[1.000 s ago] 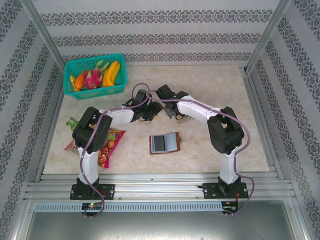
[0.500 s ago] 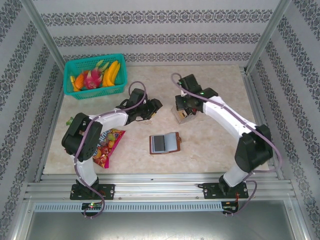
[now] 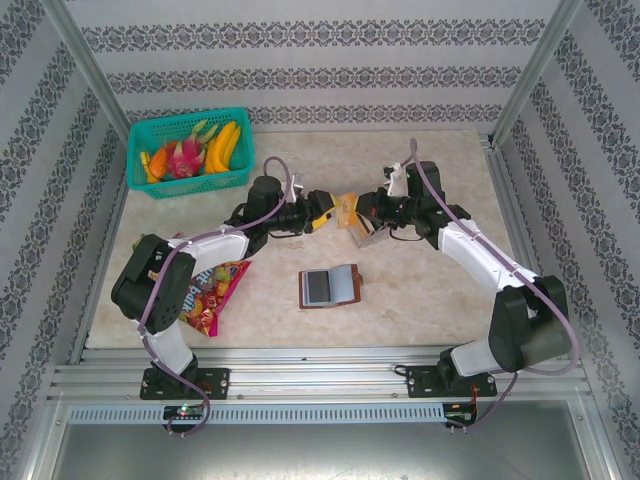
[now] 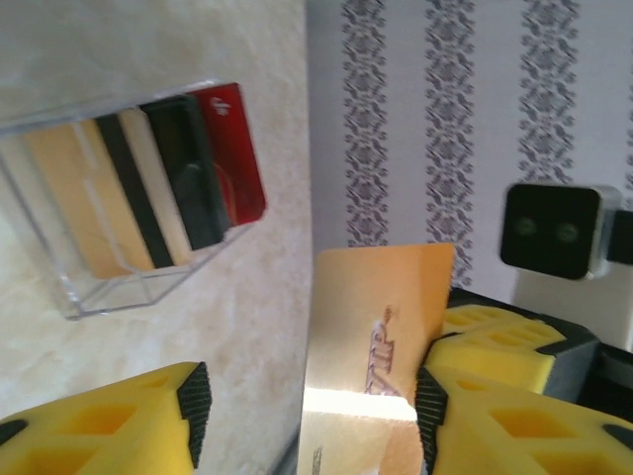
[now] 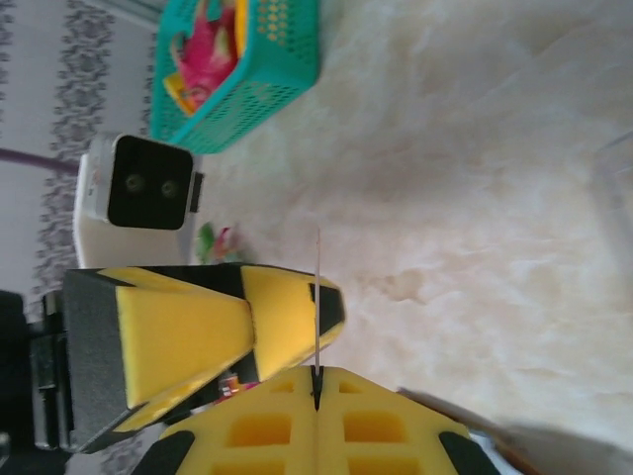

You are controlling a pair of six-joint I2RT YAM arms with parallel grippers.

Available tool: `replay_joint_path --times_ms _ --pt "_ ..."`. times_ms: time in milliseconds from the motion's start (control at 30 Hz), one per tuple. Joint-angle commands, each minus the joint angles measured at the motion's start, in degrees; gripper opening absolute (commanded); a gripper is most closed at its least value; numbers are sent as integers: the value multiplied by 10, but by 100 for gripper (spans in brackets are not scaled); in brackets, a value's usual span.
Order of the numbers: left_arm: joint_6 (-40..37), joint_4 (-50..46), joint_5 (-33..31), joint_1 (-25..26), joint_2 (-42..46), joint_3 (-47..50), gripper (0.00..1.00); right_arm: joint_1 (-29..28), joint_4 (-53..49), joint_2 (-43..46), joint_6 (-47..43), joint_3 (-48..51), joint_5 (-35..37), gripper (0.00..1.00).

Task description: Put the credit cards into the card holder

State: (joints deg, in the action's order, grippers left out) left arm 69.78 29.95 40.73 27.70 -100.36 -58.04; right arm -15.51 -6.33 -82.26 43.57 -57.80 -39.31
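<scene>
Showing edge-on, tan card (image 5: 317, 287) — right tool (image 5: 316, 388) clamped, base hidden

Bright, even overhead light on my feeds; faint soft shadows on table (image 3: 430, 290). Glare band across tan card (image 4: 376, 327); left end effector (image 4: 312, 426) pads (image 4: 129, 426) blurred close up.

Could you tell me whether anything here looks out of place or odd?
Nothing looks spilled or damaged. The one odd item is the colourful snack packet, lying partly under the left arm, unrelated to the cards. The tan card is pinched by the right gripper, with the left gripper open around it.
</scene>
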Motion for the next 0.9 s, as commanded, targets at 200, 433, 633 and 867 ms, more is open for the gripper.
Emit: replay_joint_path --times_ms 200,433,633,867 --pt "14 64 25 6 18 5 30 11 75 2 55 19 -64 0" --pt "24 71 10 6 31 20 6 16 59 -14 48 16 -75 8" --pt "20 40 -19 5 61 67 0 15 -9 -11 6 17 -40 25" --pt "-82 -186 -131 11 170 158 0 -67 -84 29 -50 63 73 12"
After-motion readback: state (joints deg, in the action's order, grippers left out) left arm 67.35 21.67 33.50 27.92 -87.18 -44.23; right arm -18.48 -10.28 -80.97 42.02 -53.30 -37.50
